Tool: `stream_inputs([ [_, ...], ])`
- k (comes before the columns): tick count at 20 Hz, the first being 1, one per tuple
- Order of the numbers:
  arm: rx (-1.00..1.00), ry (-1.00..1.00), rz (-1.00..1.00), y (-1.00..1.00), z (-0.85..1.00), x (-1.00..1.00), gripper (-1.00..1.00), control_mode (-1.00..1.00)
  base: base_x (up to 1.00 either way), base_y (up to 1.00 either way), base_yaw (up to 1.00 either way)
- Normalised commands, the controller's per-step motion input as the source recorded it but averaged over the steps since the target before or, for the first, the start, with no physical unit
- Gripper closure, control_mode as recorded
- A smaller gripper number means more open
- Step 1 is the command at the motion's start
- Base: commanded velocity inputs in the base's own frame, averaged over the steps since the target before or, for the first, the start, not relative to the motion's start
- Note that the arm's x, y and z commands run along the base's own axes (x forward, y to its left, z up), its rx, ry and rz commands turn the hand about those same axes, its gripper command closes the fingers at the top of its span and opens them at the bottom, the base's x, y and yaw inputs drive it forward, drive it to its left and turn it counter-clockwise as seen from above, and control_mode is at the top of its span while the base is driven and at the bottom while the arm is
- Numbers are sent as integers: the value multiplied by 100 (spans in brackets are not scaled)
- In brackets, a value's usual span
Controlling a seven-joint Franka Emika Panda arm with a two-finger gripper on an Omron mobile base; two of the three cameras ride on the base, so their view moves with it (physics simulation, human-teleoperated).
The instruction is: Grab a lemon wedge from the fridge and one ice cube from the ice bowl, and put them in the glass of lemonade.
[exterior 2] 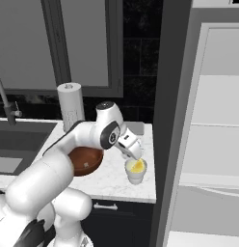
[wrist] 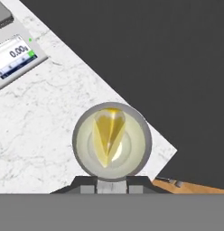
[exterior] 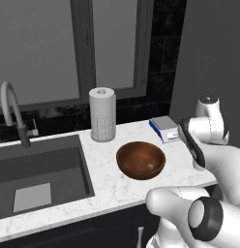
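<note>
Right now the gripper is hanging just over the glass of lemonade, the lemon wedge let go and sitting in the drink. Beyond, the ice bowl is resting mid-counter, before the paper-towel roll.

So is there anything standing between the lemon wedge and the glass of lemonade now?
Nothing visible does. In the hand view the lemon wedge sits in the glass of lemonade, inside its rim. The gripper hangs right above the glass.
</note>
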Motion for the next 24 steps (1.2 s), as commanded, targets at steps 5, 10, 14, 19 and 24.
stream_inputs([
  [5,3,0,0,-5,-8,-3,100,-100,0,0,0],
  [10,0,0,0,2,-10,0,100,-100,0,0,0],
  [14,0,0,0,0,-17,0,100,-100,0,0,0],
  [19,0,0,0,0,-4,1,100,-100,0,0,0],
  [24,0,0,0,0,0,14,100,-100,0,0,0],
])
